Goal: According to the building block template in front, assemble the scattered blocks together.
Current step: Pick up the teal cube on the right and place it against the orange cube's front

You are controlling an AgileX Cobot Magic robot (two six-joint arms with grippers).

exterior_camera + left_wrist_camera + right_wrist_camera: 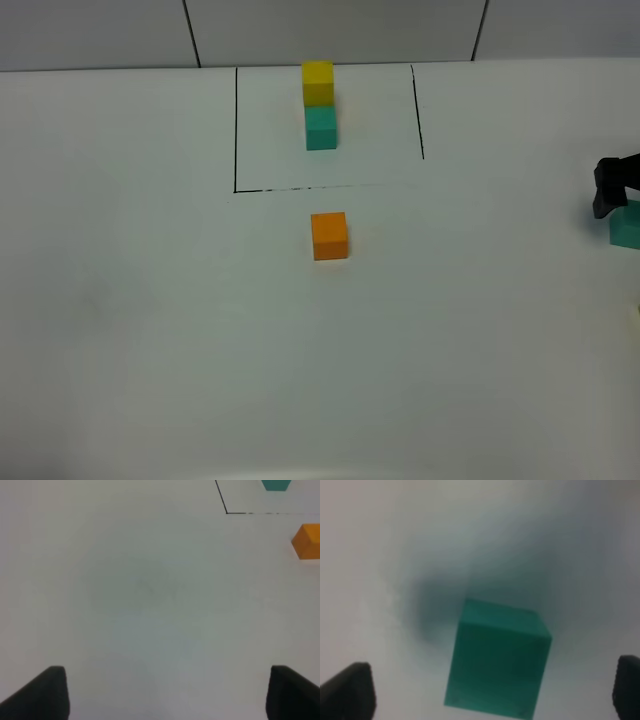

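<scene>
Exterior high view: the white table carries a black outline at its far side. Inside this outline stands the building block template, a yellow cube joined to a teal cube, with the yellow one farther back. The orange block rests just outside the outline, in front of the template and well apart from it. At the right edge of the view, the right gripper is positioned directly at the teal block, which is partly cut off by the frame. Left wrist view: the left gripper is released and empty, its fingers spread over bare table; the orange block and a corner of the outline appear at the frame border. Right wrist view: the right gripper is released, its fingers standing wide on either side of the teal block without touching it.
</scene>
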